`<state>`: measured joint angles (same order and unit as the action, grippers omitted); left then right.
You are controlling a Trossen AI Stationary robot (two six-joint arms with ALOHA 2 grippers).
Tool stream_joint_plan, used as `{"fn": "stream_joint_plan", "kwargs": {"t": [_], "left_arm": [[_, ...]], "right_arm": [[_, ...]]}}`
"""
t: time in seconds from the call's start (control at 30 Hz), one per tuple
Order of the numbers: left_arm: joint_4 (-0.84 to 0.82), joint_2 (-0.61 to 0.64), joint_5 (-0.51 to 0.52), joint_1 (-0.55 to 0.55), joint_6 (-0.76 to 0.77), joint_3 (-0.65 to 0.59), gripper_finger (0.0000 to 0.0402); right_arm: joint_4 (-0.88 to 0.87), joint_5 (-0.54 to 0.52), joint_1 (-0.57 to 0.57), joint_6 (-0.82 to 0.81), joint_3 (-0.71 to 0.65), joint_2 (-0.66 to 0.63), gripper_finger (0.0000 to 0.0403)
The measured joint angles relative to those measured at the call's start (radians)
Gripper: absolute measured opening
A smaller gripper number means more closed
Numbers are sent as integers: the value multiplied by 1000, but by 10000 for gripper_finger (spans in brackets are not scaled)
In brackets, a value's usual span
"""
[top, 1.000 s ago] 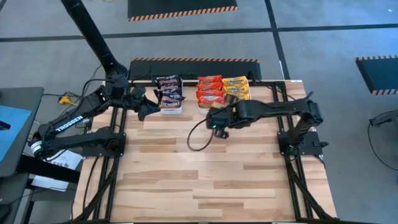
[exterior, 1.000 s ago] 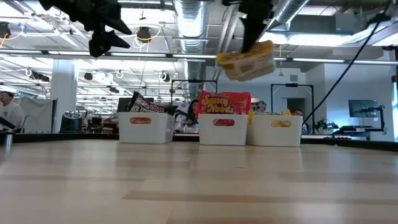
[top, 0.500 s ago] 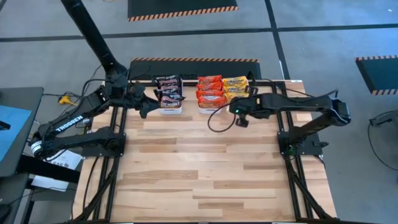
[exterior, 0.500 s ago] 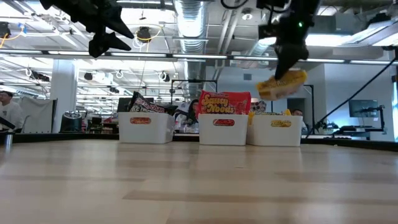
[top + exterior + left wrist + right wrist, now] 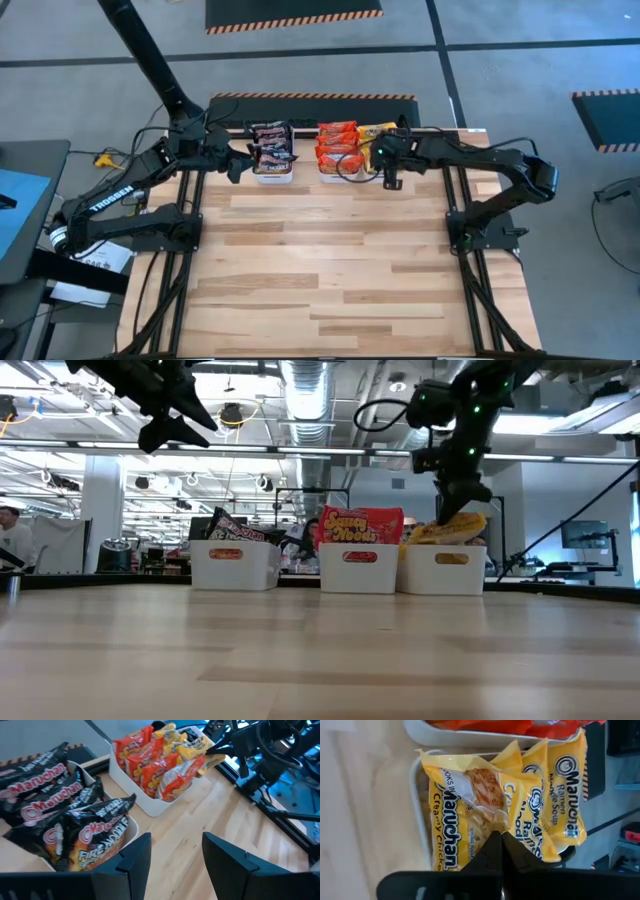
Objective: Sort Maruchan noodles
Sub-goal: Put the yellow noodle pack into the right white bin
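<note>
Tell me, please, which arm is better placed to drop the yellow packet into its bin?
The right: its right gripper is shut on the yellow crinkly plastic noodle packet directly over the white plastic bin of yellow packets. The left gripper waits open.

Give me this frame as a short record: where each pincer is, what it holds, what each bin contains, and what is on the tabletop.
right pincer: shut on a yellow packet, over the yellow bin
left pincer: open, holding nothing, beside the dark-packet bin
left bin: dark packets
middle bin: red packets
right bin: yellow packets
tabletop: no loose packets visible
stage: held packet is at the bin, not yet released
</note>
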<state>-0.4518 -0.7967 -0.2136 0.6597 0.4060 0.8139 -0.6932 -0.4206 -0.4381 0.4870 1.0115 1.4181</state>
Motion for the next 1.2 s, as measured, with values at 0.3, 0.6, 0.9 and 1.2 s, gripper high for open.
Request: {"fn": "stream_joint_plan", "kwargs": {"t": [0.3, 0.6, 0.9, 1.2], "left_arm": [[-2, 0, 46, 0, 25, 0, 164], [-3, -2, 70, 0, 35, 0, 164], [-8, -2, 72, 0, 36, 0, 164], [-8, -2, 98, 0, 25, 0, 164]], "right_arm": [[6, 1, -15, 37, 0, 70, 40], [-14, 1, 4, 11, 36, 74, 58], [-227, 90, 3, -114, 183, 75, 59], [-302, 324, -61, -228, 190, 105, 58]]}}
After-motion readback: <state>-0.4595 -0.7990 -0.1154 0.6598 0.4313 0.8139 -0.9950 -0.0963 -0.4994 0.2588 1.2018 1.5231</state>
